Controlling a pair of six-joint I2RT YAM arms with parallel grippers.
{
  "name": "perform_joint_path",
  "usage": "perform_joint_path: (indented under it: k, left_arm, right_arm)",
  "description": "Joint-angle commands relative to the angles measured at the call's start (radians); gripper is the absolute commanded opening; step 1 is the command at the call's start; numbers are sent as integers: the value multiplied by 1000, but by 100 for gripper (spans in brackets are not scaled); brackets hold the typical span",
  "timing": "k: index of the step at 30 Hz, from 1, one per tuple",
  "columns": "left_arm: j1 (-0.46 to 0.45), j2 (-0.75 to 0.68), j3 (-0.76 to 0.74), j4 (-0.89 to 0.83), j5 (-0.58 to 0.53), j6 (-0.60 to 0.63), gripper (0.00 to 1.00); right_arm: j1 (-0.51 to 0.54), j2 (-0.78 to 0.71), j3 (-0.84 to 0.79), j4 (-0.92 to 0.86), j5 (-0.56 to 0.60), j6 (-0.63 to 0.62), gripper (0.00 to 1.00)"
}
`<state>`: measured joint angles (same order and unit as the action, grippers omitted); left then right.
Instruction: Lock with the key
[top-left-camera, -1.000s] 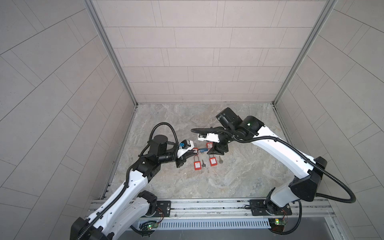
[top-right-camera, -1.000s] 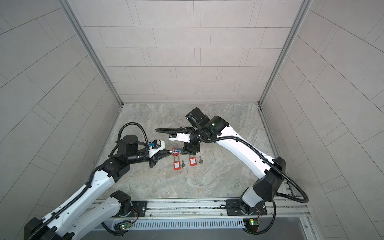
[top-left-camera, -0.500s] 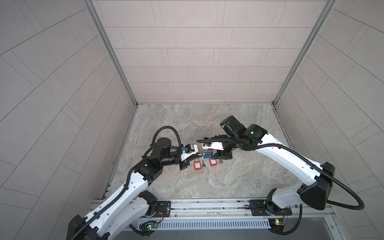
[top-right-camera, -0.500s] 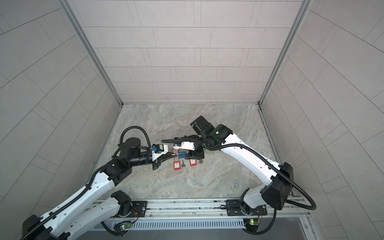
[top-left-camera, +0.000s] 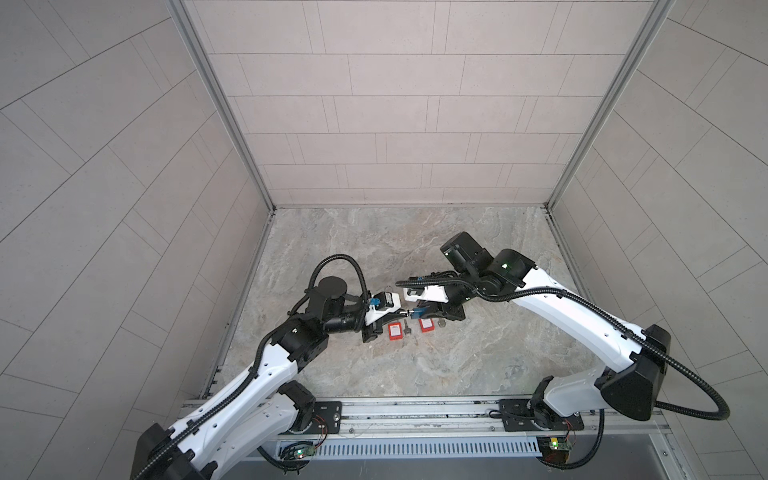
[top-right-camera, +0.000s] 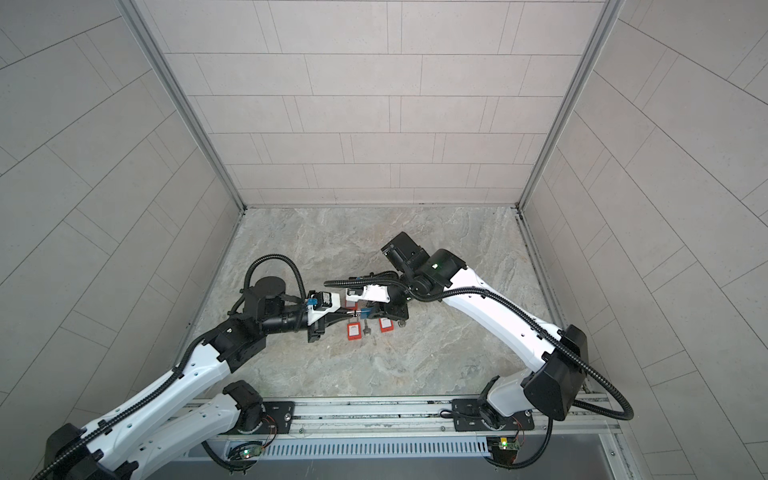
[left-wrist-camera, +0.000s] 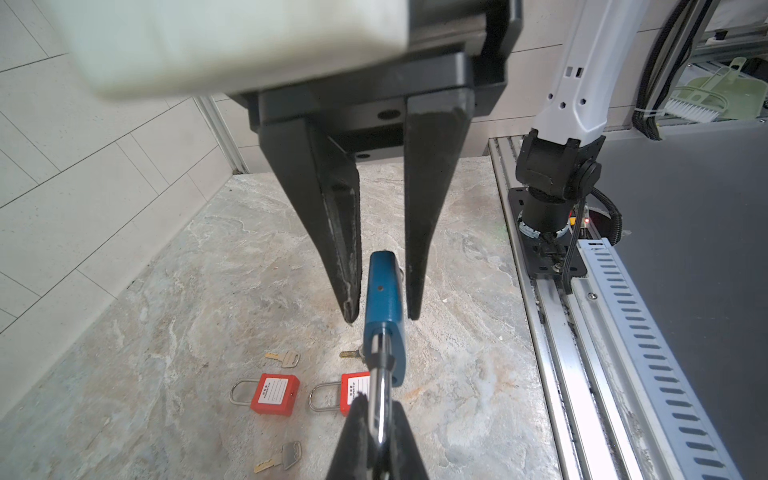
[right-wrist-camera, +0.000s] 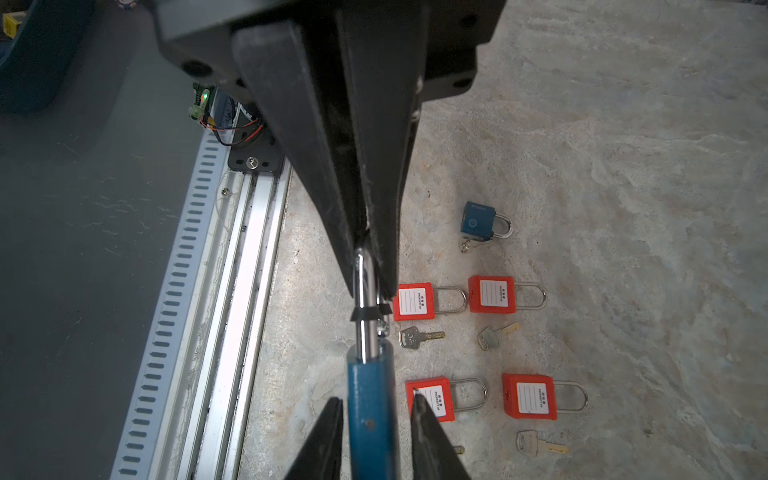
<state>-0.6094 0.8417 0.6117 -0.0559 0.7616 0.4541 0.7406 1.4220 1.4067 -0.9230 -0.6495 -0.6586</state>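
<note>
A blue padlock (left-wrist-camera: 384, 299) hangs in the air between both arms, above the marble floor. My left gripper (left-wrist-camera: 379, 409) is shut on its steel shackle (left-wrist-camera: 380, 386). My right gripper (right-wrist-camera: 378, 399) is open, and its fingers straddle the blue body (right-wrist-camera: 370, 415) with a thin gap on each side. In both top views the two grippers meet at the lock (top-left-camera: 419, 311) (top-right-camera: 365, 312). Loose keys (right-wrist-camera: 415, 336) (right-wrist-camera: 492, 336) lie on the floor below, and neither gripper holds one.
Several red padlocks (right-wrist-camera: 413, 301) (right-wrist-camera: 530, 399) lie in rows on the floor below the grippers. A second blue padlock (right-wrist-camera: 478, 220) lies beyond them with a key (right-wrist-camera: 467, 245) beside it. The metal base rail (top-left-camera: 415, 409) runs along the front edge.
My right gripper has moved slightly right and toward the front, with the lifted blue padlock brought into it, and its jaws have narrowed around the body. The left gripper kept hold of the shackle and shifted slightly right.
</note>
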Motion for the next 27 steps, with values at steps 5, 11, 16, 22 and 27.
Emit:
perform_joint_path:
  k: [5, 11, 16, 22, 27]
  left_arm:
    - [-11, -11, 33, 76, 19, 21, 0]
    - [-21, -11, 31, 75, 10, 15, 0]
    - [-36, -11, 31, 88, -4, 9, 0]
    - [-54, 6, 30, 96, -18, 0, 0]
    - [-74, 21, 18, 118, -28, -27, 0]
  right_arm:
    - [-6, -28, -32, -36, -33, -71, 34]
    - [-6, -6, -25, -37, -35, -60, 33]
    - [-7, 1, -27, -43, -55, -76, 30]
    - [-7, -15, -25, -42, -48, -93, 9]
    - [-7, -24, -18, -31, -62, -104, 8]
